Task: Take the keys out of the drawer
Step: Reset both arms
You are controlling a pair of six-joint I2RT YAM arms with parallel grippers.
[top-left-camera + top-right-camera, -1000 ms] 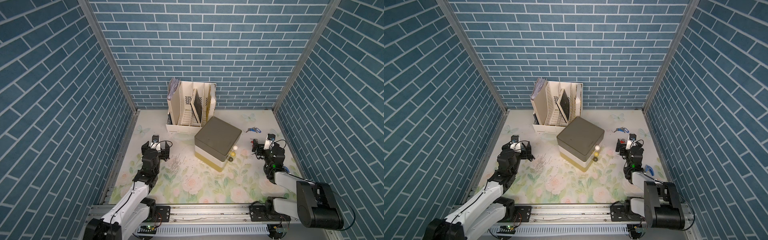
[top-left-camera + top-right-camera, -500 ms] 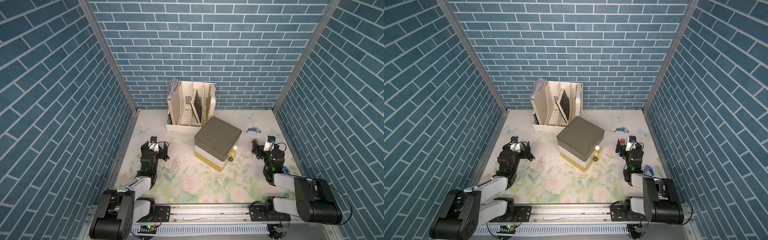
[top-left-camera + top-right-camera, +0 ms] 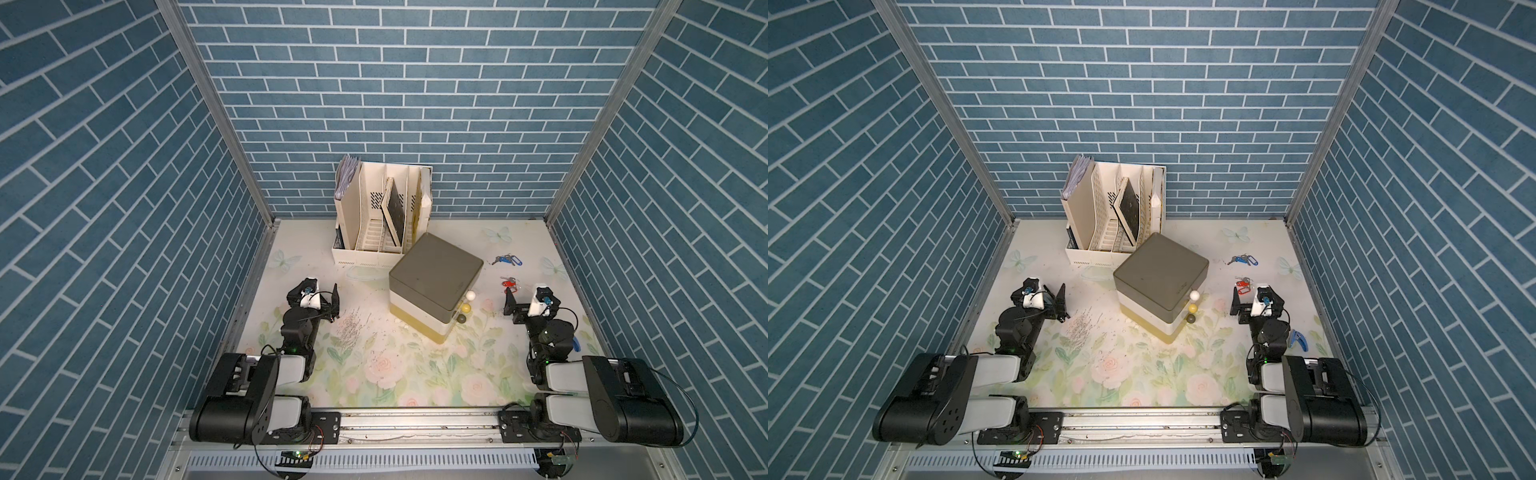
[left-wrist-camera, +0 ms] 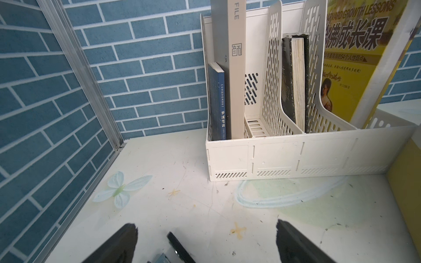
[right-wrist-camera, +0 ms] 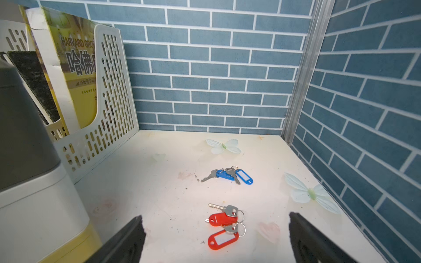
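The left end effector (image 3: 312,292) sits low over the floral surface (image 3: 374,345), jaws spread wide with nothing between them. Farther back stands a white file rack (image 3: 382,232), then the grey-topped drawer box (image 3: 436,282), its drawers pushed in. Right of the box the keys (image 3: 508,260) lie on the surface: a blue-tagged bunch (image 5: 227,175) toward the back wall, and a red-tagged bunch (image 5: 224,224) just ahead of the right end effector (image 3: 533,299), which is also wide open and empty.

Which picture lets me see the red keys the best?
The right wrist view. The red keys lie close up there, so their two red tags and metal parts are clear. In both top views the red keys are only a tiny speck. The left wrist view does not show them.
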